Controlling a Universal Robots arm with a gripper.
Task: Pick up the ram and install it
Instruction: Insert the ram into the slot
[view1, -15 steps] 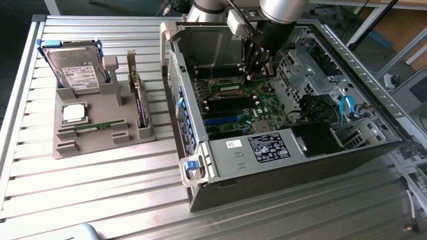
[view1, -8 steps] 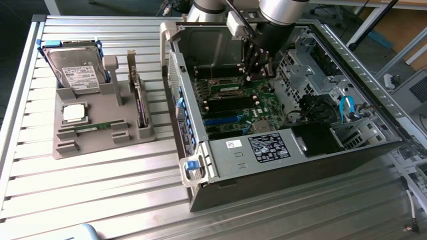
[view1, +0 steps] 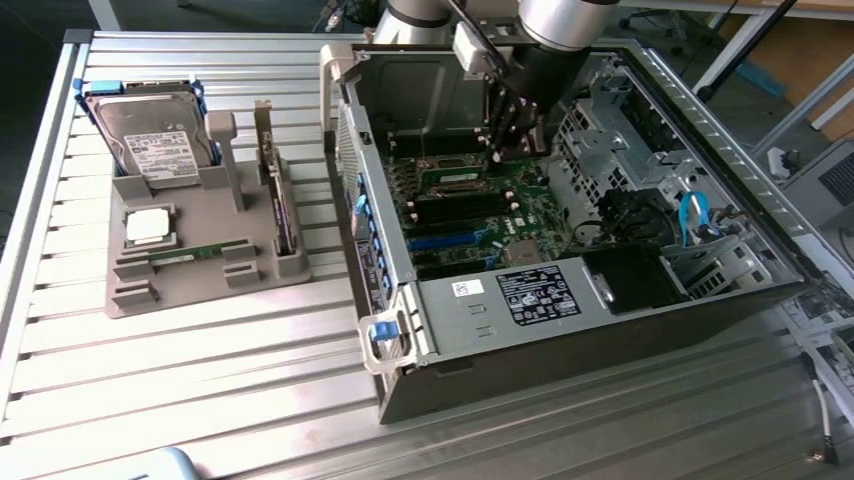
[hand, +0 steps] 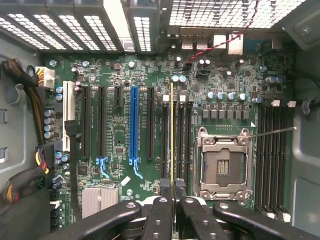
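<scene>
On bench (view1: 200, 390), toward the exterior view's left: holder tray (view1: 200, 295), bearing hard drive (view1: 150, 135) at far end, processor chip (view1: 147, 225) nearer, spare memory stick (view1: 187, 253) just before that, expansion card (view1: 280, 215) upright along the side nearest the case. Toward the exterior view's right: open computer case (view1: 561, 330), motherboard (view1: 467, 215) within. Inside case, above motherboard: tool (view1: 511, 140), gripping ram (hand: 172, 130) at slots just beside processor socket (hand: 223, 165).

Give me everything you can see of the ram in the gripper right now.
The ram shows edge-on in the wrist view: a thin, straight strip with a yellowish edge, while one green face with a white label shows in the exterior view. The gripper is shut on it, and the stick runs out from the grip over the motherboard, lined up lengthwise with the black memory slots beside the empty processor socket. Whether it touches a slot cannot be told.
</scene>
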